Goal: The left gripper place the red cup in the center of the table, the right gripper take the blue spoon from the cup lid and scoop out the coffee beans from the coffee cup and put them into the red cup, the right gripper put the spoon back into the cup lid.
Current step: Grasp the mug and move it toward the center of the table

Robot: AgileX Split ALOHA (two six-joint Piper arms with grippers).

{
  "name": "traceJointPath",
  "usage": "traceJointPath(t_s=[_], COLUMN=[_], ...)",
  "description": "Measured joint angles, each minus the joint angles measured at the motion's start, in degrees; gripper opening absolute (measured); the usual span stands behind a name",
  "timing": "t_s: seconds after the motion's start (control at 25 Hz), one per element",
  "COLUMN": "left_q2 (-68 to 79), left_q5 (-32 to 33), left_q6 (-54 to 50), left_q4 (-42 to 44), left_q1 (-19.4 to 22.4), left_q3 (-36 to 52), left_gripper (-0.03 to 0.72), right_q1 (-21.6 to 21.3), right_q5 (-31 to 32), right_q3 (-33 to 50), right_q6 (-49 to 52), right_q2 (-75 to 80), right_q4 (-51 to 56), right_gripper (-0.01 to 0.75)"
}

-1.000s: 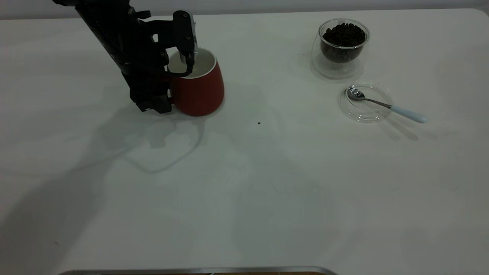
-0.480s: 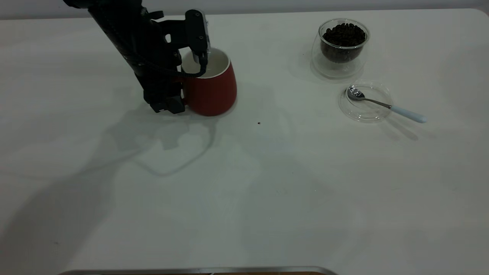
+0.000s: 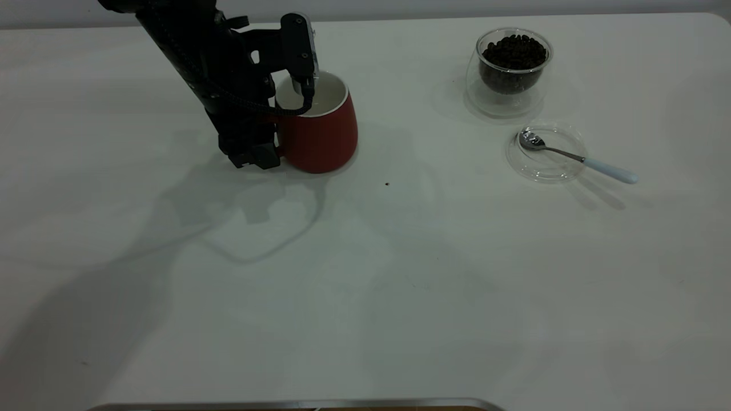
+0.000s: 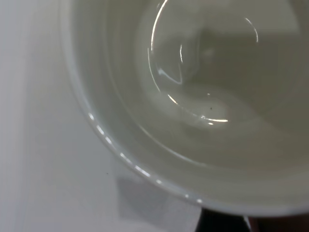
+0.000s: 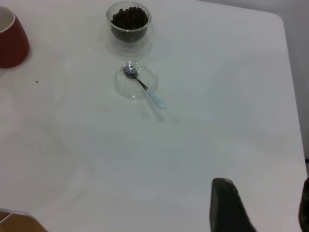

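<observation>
The red cup (image 3: 322, 134) stands upright on the table (image 3: 365, 274), left of centre toward the far side. My left gripper (image 3: 262, 154) is shut on its handle side, and the arm hides the handle. The left wrist view looks down into the cup's empty white inside (image 4: 193, 96). At far right the coffee cup (image 3: 510, 71) holds coffee beans (image 3: 514, 51). In front of it the blue spoon (image 3: 577, 157) lies with its bowl in the cup lid (image 3: 547, 165). My right gripper (image 5: 265, 208) hangs open over bare table near the right edge, far from the spoon (image 5: 145, 88).
One small dark speck (image 3: 387, 184) lies on the table between the red cup and the lid. A metal strip (image 3: 297, 404) runs along the near table edge. The right wrist view catches the table's rounded far corner (image 5: 277, 17).
The left gripper and the red cup have slid to the right together, most of it in the first half second. Spoon, lid and coffee cup have not moved.
</observation>
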Motion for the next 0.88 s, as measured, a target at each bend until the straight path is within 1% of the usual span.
traceJointPath(t_s=[0.2, 0.68, 0.88], left_q2=[-2.68, -8.49, -13.55], left_q5=[3.34, 7.38, 12.32], left_q6=[-0.16, -0.38, -2.49], left_q4=[0.05, 0.47, 0.76], left_q1=[0.11, 0.58, 0.58], left_q3=[0.0, 0.0, 0.0], left_gripper=[0.518, 0.518, 0.518], right_q1=[0.0, 0.0, 0.0], right_q5=[0.0, 0.0, 0.0], right_q3=[0.0, 0.0, 0.0], right_q6=[0.0, -0.05, 0.01], right_q2=[0.0, 0.0, 0.0], right_q4=[0.0, 0.0, 0.0], right_gripper=[0.397, 0.398, 0.398])
